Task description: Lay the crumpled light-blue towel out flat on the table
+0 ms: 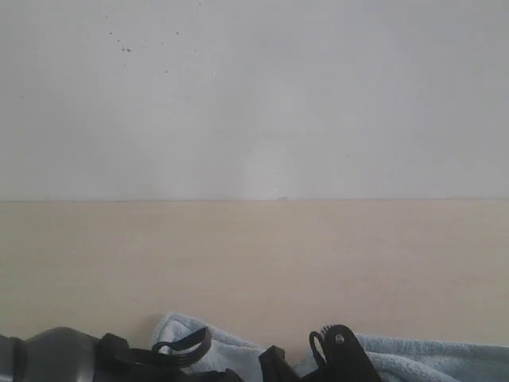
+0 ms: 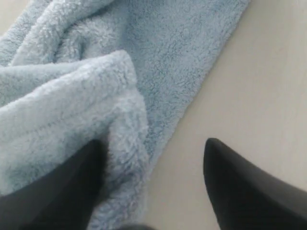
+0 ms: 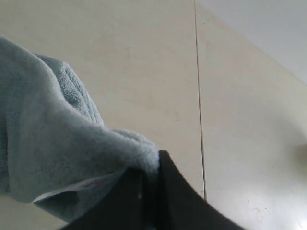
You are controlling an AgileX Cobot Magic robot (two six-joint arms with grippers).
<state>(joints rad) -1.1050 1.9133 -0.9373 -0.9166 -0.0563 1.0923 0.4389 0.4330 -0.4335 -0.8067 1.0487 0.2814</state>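
Towel, place: the towel point(image 1: 445, 354) lies on the counter point(image 1: 254, 263) along its near edge. It starts a little left of the middle and runs toward the right end.
Towel, long axis: the strip I can see runs side to side, parallel to the near edge. Its near side and right end are cut off, so I cannot tell its full length.
Towel, lie: it is not flat. Under my left arm a thick fold with a hemmed border rides up over a single flat layer, and bare counter lies just beside that layer.
My left jaws: spread wide and gripping nothing. One rests against the raised fold and the other hangs over bare counter.
My right jaws: pressed together, pinching an edge of the towel. The cloth hangs from the pinch in a lifted bunch above the counter.
Label: a small white label point(image 3: 72, 187) shows on the towel right by my right-hand pinch.
Counter: pale wood, with a thin seam point(image 3: 199, 96) running across it in my right wrist view.
Behind: a plain white wall point(image 1: 254, 95) meets the counter's far edge.
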